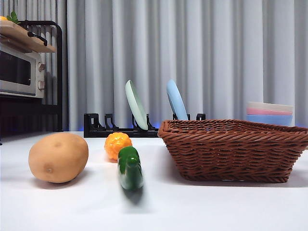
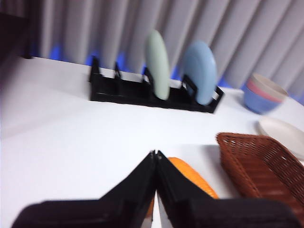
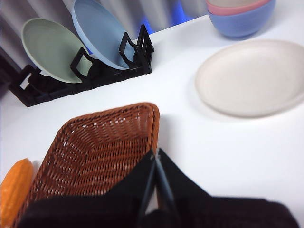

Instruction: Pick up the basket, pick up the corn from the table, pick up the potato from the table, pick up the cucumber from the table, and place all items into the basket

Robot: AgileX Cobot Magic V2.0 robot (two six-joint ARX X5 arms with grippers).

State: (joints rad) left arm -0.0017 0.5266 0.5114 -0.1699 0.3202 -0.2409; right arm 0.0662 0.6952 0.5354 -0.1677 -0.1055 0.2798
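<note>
The brown wicker basket stands on the table at the right and looks empty inside in the right wrist view. The tan potato lies at the left. The orange corn lies behind the dark green cucumber, which points toward the camera. My left gripper is shut and empty, raised well short of the corn. My right gripper is shut and empty, raised short of the basket. The corn shows beside the basket. Neither arm shows in the front view.
A black dish rack with a green plate and a blue plate stands behind. Stacked pink and blue bowls are at the back right, a white plate lies near them. A microwave stands at the far left.
</note>
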